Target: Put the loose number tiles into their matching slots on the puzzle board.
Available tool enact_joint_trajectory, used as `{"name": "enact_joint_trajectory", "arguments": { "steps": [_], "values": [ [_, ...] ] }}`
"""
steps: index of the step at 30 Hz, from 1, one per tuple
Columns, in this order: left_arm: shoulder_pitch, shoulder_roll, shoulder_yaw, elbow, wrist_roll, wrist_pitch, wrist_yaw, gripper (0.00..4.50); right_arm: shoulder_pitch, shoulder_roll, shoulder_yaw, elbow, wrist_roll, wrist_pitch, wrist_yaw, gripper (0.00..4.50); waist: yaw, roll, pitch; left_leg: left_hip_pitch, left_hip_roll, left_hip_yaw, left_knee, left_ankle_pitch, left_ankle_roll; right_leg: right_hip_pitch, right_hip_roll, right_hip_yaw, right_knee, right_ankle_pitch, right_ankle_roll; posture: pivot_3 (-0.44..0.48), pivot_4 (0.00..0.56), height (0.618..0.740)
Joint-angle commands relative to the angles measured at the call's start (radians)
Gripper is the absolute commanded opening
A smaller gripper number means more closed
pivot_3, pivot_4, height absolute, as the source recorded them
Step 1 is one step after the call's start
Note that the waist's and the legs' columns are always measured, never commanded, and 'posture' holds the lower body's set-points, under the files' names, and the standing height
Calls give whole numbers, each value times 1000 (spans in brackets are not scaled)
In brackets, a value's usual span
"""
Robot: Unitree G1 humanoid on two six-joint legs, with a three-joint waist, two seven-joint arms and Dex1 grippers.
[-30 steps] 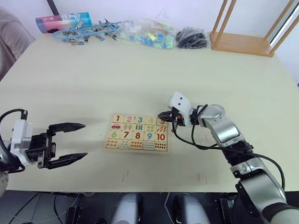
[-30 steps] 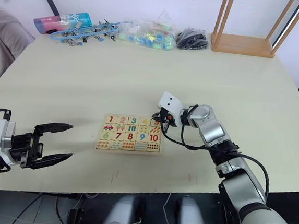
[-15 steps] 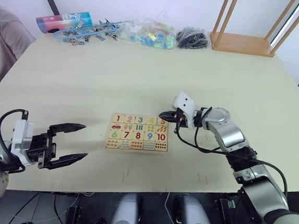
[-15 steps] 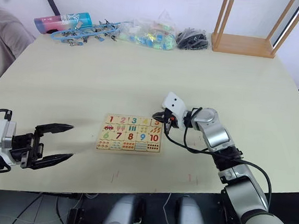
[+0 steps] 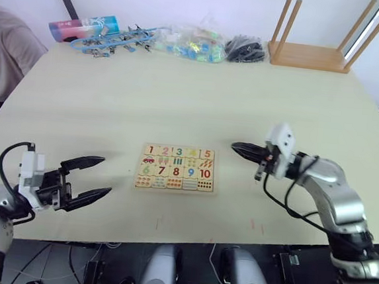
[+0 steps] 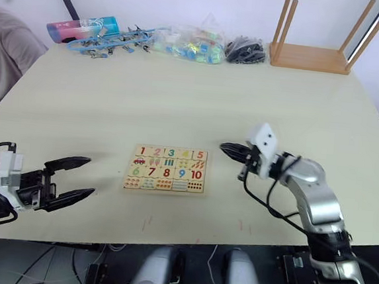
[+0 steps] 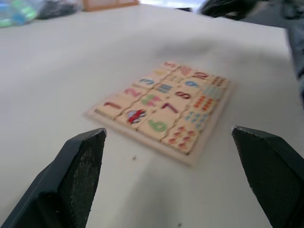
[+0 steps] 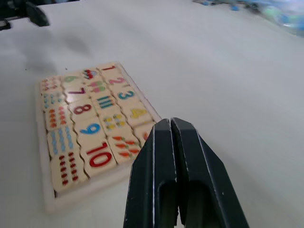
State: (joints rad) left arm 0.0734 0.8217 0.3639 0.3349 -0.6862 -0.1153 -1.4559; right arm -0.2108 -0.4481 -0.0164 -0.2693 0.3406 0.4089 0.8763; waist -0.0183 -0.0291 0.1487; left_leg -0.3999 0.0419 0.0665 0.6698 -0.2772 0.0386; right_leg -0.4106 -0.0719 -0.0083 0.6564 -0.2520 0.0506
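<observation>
The puzzle board (image 5: 176, 169) shows numbers 1 through 10.

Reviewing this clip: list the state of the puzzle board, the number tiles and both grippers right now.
puzzle board: flat on the table, every slot filled.
number tiles 1 to 5: seated along the board's top row.
left gripper: open, empty, left of the board.
right gripper: shut, empty, right of the board, clear of it.

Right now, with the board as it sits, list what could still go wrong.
1. The right pincer, shut and empty, is raised beside the puzzle board; a low sweep might shove it.
2. The orange 5 tile nearest that pincer may not be fully seated; I can't tell.
</observation>
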Motion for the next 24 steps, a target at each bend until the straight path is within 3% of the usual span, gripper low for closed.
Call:
{"name": "enact_joint_trajectory", "arguments": {
  "steps": [1,3,10,16,24],
  "values": [
    [-15,-11,31,17,38,35,88,4500,96,-27,-102,-57,49,-51,-15,536,4,0,0,0,0,0,0,0,0,0,0,0,0,0,0,0,150,737],
    [-12,-20,27,25,65,42,120,4500,195,-43,-174,-53,78,-99,8,1160,6,0,0,0,0,0,0,0,0,0,0,0,0,0,0,0,150,737],
    [-13,-33,31,44,141,34,193,4500,378,-90,-314,17,124,-255,92,4389,6,0,0,3,1,1,1,0,0,2,1,2,1,0,0,0,150,737],
    [-28,-34,45,60,179,32,267,4500,471,-100,-392,104,142,-388,147,4457,8,0,0,3,0,1,1,0,0,2,1,2,0,0,0,0,150,737],
    [-44,-40,33,95,218,-22,275,4500,500,-83,-376,140,150,-454,152,4457,7,0,0,4,1,2,1,0,0,2,1,3,0,0,0,0,150,737]
  ]
}}
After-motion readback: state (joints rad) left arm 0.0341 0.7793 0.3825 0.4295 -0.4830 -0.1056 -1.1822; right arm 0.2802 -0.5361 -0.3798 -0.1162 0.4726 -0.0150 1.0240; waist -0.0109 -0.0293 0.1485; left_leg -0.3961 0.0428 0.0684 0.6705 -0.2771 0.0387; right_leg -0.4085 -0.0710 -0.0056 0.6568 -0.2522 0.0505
